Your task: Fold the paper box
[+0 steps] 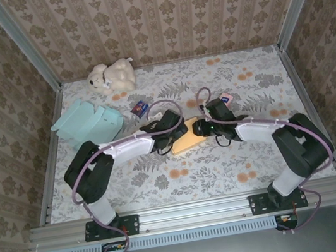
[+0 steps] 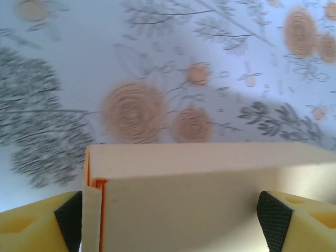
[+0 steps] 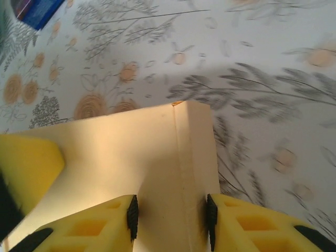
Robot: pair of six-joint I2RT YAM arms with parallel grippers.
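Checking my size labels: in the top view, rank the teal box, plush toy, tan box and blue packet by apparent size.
1. teal box
2. plush toy
3. tan box, which is partly hidden, so it may match the plush toy
4. blue packet, clearly the smallest

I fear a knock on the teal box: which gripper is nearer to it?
Left. The left gripper sits at the tan paper box's left end, to the right of the teal box; the right gripper is at the right end, farther away.
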